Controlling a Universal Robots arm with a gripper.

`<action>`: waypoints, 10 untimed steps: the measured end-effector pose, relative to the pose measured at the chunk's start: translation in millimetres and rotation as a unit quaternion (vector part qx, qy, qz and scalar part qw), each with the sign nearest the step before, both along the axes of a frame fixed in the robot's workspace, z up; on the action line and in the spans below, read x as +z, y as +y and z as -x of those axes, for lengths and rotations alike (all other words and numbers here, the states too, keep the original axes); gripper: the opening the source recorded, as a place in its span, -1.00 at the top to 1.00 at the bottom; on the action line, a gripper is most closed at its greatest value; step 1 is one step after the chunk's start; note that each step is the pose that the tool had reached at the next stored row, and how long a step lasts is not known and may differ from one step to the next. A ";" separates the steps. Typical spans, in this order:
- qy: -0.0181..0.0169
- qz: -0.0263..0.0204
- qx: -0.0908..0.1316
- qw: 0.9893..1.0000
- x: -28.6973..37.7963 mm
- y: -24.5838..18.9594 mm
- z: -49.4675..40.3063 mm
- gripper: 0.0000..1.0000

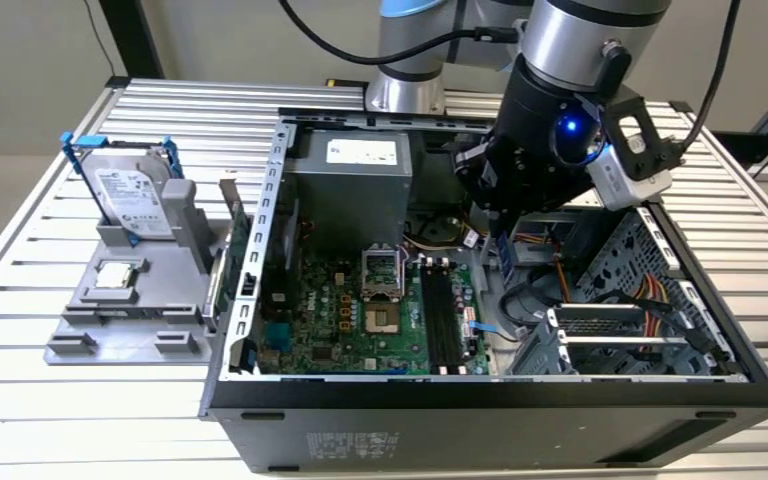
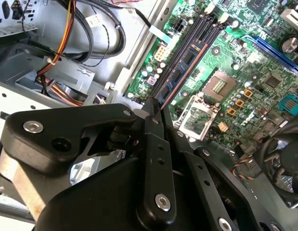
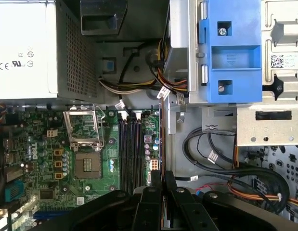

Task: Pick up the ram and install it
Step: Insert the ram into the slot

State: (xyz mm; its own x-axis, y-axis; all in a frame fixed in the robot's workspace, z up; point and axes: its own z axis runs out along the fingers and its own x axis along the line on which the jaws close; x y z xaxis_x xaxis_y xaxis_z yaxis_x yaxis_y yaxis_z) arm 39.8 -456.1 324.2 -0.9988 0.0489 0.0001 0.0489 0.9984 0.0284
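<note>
In the exterior view, our gripper [image 1: 504, 250] hangs inside the open computer case [image 1: 491, 400]. In the second wrist view, the jaws pinch the ram [image 2: 180, 72] edge-on, the memory slots [image 2: 199, 36] just past its far end. In the first wrist view, those slots [image 3: 131, 149] sit beside the jaws; we judge a tilted stick could jam.

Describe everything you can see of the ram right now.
The ram is a thin, narrow stick: a bluish board with a row of dark chips on one face and a coppery long edge. The end effector is shut on the middle, so the stick juts out on both sides of the fingertips. It hangs inside the open computer case, beside the long black slots, not yet seated in one.
</note>
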 end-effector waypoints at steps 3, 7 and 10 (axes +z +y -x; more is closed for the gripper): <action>0.000 0.000 0.000 1.000 -0.2 0.0 0.0 1.00; 0.000 0.000 0.000 1.000 -0.3 0.1 0.0 1.00; 0.000 0.000 0.000 1.000 -0.6 0.1 0.0 1.00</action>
State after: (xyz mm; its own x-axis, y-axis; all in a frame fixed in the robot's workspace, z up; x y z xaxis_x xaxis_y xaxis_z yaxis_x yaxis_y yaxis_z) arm 39.8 -455.9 323.6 -0.9988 0.0489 0.0001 0.0489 0.9984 0.0279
